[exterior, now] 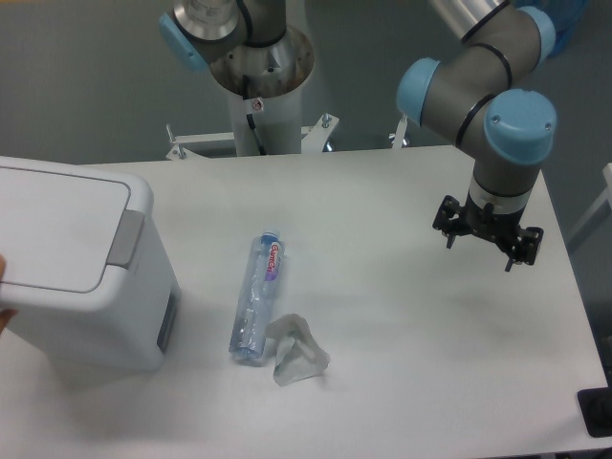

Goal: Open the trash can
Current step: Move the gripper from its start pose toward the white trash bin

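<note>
Nearest you, a crumpled bit of clear plastic (298, 352) lies on the white table (402, 382), touching the base end of a clear water bottle (256, 298) that lies on its side, cap pointing away from you. To their left you have the trash can (72, 268), a big white bin at the table's left edge with its flat lid down and its grey push tab (125, 239) facing the bottle. Farther back on the right, the gripper (488, 251) hangs above the table, fingers pointing down and spread apart, holding nothing, well apart from the bin. Bottle and plastic lie between gripper and bin. Behind the table stands the arm's white mounting column (260, 105).
</note>
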`<action>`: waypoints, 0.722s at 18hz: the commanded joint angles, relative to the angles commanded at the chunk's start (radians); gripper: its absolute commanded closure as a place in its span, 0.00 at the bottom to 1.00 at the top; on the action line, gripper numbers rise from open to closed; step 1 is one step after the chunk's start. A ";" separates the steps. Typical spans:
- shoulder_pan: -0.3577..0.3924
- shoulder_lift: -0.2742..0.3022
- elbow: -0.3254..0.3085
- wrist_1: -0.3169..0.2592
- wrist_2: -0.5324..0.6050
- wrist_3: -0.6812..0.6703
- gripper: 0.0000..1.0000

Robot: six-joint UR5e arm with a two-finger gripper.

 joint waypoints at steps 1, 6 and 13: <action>0.002 0.000 0.000 0.000 0.000 0.000 0.00; 0.000 0.011 0.003 -0.006 -0.027 -0.002 0.00; -0.005 0.015 -0.107 0.164 -0.127 -0.119 0.00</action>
